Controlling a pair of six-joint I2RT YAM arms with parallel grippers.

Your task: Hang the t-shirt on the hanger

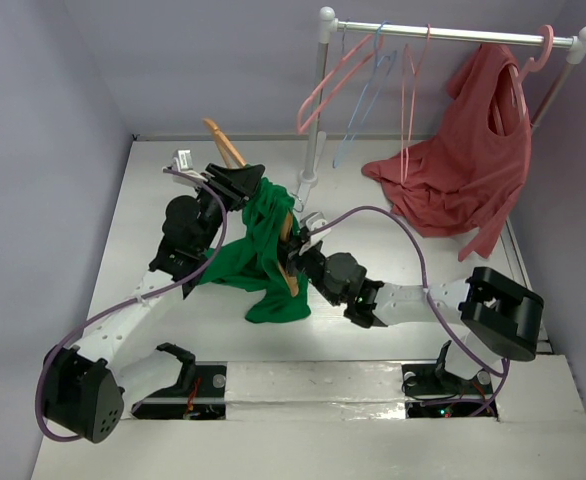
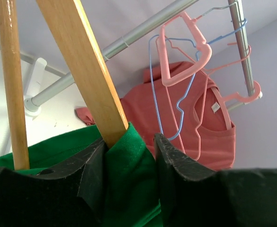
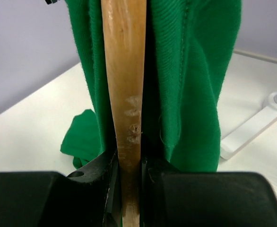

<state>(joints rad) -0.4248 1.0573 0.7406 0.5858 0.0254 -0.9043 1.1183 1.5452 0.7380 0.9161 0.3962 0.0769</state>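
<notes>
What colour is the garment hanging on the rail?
The garment is plain salmon-red, clearest in the top external view.

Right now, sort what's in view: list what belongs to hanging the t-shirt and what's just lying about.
Job in hand:
green t-shirt
wooden hanger
left claw, closed on the shirt
right claw, clamped on the hanger

Not part of it:
pink hangers
light-blue hanger
salmon-red garment
clothes rail

Green t-shirt [image 1: 261, 255] hangs bunched over the tilted wooden hanger [image 1: 227, 147].
</notes>
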